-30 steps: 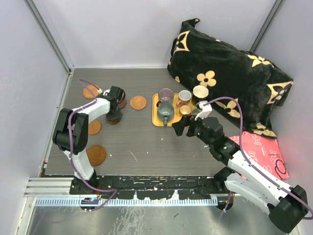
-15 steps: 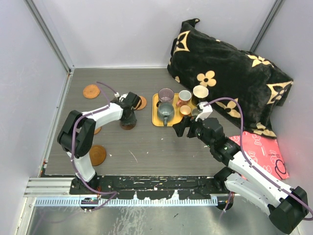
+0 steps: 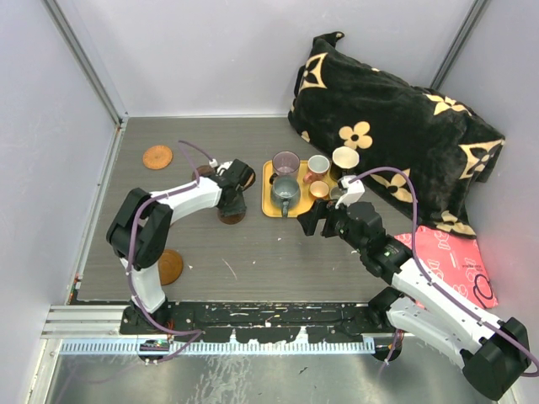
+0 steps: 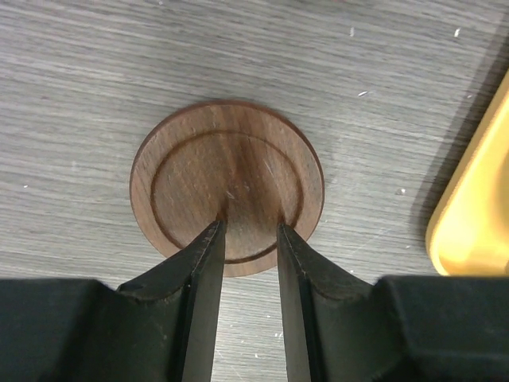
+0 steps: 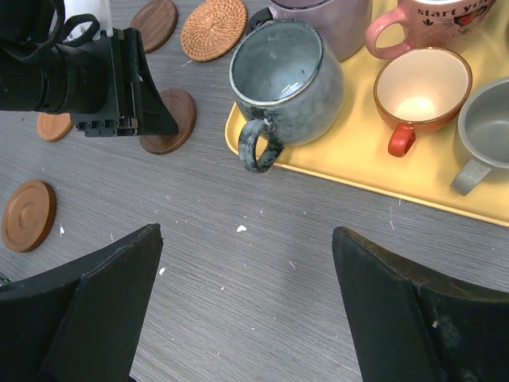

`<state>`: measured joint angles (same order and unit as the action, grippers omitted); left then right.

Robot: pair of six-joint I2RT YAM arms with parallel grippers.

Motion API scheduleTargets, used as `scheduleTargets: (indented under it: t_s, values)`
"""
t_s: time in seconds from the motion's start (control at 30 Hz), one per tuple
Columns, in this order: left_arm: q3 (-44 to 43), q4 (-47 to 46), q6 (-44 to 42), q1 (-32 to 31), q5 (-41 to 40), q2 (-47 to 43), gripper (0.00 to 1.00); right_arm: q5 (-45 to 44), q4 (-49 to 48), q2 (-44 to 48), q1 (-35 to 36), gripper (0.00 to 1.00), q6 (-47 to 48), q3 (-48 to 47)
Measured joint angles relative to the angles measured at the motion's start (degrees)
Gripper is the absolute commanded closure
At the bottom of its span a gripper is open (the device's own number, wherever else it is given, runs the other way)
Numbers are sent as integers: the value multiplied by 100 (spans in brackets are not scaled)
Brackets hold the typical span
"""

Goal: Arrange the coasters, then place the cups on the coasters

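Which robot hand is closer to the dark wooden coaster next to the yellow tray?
Left. The left gripper has its tips on the dark coaster; the right gripper hangs apart, by the yellow tray.

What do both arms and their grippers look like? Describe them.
Left arm and right arm: white links, black joints, a purple cable looped along each. Left gripper has slim black tapered fingers; right gripper has broad black wedges.

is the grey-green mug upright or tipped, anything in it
Upright and empty: the grey-green mug stands on the yellow tray, mouth up, bare bottom showing in the right wrist view.
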<state>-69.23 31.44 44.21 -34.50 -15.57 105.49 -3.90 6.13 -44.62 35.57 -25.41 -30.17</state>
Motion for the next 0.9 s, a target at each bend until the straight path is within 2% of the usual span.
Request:
scheduleTargets:
  t_s: [0.9]
  values:
    - [-459,7,22,-76,192,339,65,-26,2,-81,0,7,0,0]
